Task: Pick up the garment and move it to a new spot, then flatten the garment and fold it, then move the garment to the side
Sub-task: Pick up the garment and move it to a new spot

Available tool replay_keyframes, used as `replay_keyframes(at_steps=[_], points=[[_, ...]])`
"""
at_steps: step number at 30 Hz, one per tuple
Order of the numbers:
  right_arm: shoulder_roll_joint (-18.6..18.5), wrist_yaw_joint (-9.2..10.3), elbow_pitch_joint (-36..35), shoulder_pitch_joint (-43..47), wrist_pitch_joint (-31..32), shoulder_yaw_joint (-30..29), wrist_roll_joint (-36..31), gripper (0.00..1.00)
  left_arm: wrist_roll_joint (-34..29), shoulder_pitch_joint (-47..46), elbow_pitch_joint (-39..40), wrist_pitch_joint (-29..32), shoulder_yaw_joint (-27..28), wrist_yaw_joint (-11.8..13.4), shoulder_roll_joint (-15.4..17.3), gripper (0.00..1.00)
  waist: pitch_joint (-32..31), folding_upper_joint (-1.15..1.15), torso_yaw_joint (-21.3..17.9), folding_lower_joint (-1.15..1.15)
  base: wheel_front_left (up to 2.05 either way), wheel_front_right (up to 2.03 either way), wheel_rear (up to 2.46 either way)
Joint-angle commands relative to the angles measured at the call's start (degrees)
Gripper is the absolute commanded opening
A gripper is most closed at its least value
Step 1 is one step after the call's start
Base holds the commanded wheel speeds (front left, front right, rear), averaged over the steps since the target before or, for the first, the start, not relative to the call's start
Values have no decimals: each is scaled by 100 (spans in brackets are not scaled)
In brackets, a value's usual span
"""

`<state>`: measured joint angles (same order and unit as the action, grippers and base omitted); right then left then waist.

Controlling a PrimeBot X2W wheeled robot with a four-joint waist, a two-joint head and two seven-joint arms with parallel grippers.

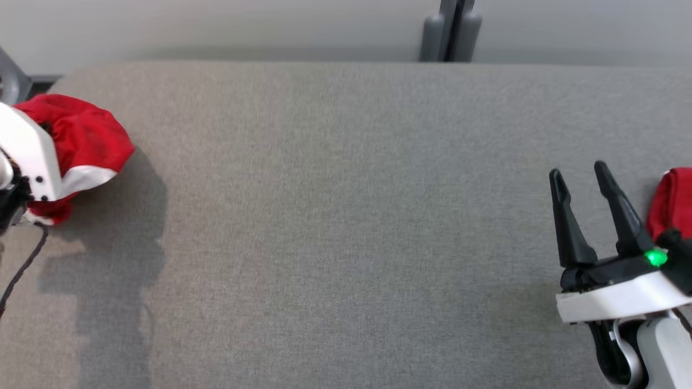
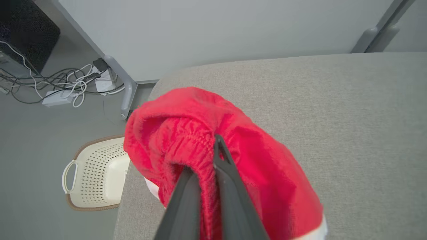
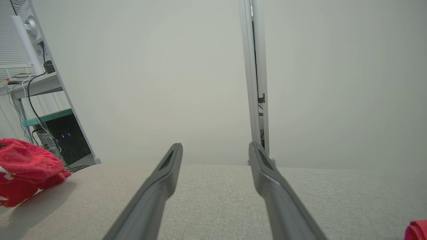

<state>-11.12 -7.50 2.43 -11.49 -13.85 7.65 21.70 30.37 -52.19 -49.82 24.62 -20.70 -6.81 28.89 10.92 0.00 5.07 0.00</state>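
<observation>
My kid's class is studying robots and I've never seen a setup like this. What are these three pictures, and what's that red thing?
This is a wheeled robot with two arms, each ending in a gripper with two long dark fingers. The head view looks down from its head onto a grey fabric-covered table. The other two come from cameras on each wrist, looking along that gripper's fingers. The left gripper is shut on the elastic edge of a crumpled red garment with white trim, near the table's left end. The right gripper is open, holding nothing. A second red cloth lies beside it. A cream perforated plastic basket sits on the floor.
</observation>
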Motion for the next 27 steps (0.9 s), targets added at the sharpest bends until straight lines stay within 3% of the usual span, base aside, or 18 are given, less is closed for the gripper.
replay_keyframes(at_steps=[1,8,19,23,27], points=[[6,1,20,99,-49,-33,45,100,-52,63,170,41,-67,-18,12,0,-400,0,-185,0,0,0,0],[154,0,25,462,-95,-174,59,100,-67,347,1824,655,-405,42,-69,0,-880,0,-594,0,0,0,0],[138,0,-122,792,-40,-432,30,100,1031,1344,4769,1555,-306,484,-674,0,-1143,0,-1223,0,0,0,0],[115,0,-178,822,23,-459,45,100,1324,1965,5259,1603,-313,639,-765,0,-1100,0,-1373,0,0,0,0],[111,0,-196,775,29,-424,61,100,1316,2500,5063,1375,-304,720,-742,0,-1038,0,-1462,0,0,0,0]])
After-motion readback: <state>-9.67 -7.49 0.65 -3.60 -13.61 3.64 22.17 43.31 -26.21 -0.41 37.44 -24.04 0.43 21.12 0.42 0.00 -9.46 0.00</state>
